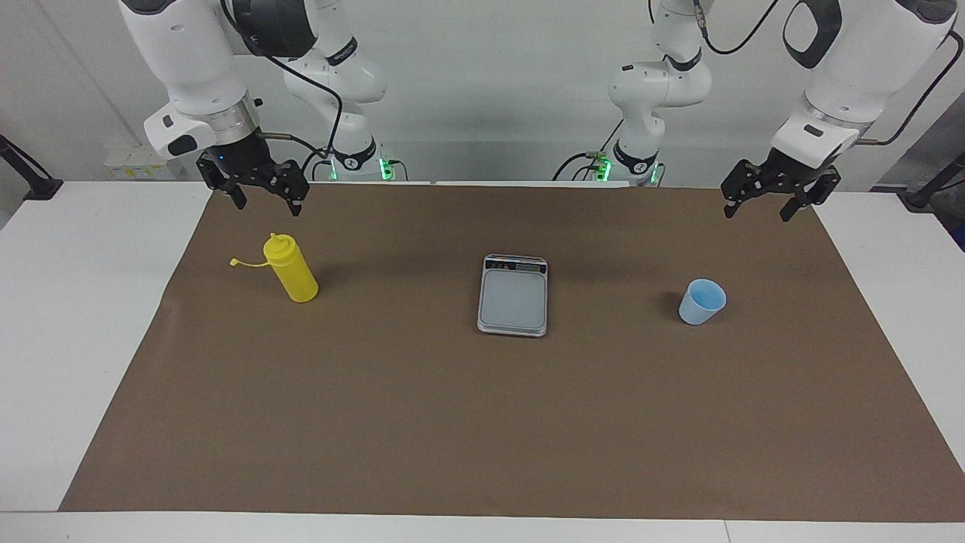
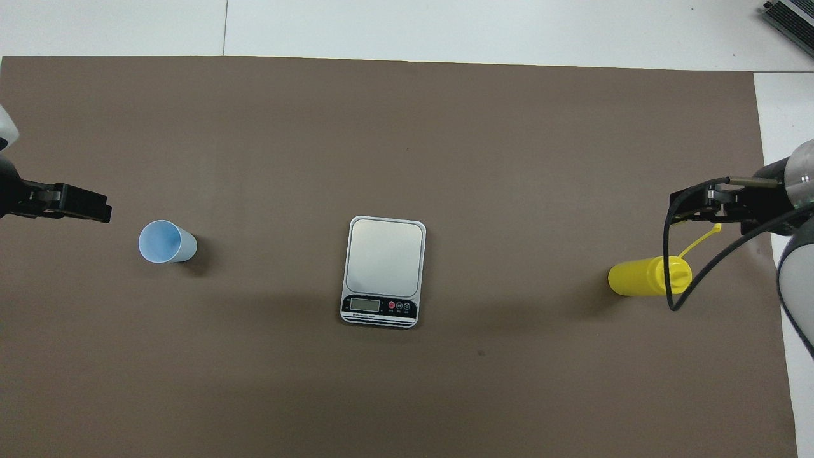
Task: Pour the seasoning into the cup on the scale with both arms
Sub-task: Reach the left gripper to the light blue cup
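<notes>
A: Work surface: a white table (image 1: 90, 317) covered by a brown mat (image 1: 482, 422), with a pale wall at the robots' end.

B: Landmark?

A: The scale (image 1: 513, 294), flat at mid-mat, display strip on the edge nearer the robots, weighing plate bare.

B: The cup?

A: The cup (image 1: 702, 302) stands upright on the mat, well apart from the scale, toward the left arm's end of the table. It is not on the scale.

B: The seasoning?

A: The seasoning (image 1: 292, 268) stands upright, well apart from the scale, toward the right arm's end, cap hanging off on its tether.

B: Grippers?

A: The left gripper (image 1: 761, 202) hangs above the mat on the cup's side of the scale, fingers spread, holding nothing. The right gripper (image 1: 268, 197) hangs over the mat by the seasoning, fingers spread, holding nothing.

B: Progress?

A: By my reading, none. Remaining: grasp the cup, set it on the scale, grasp the seasoning, pour.
</notes>
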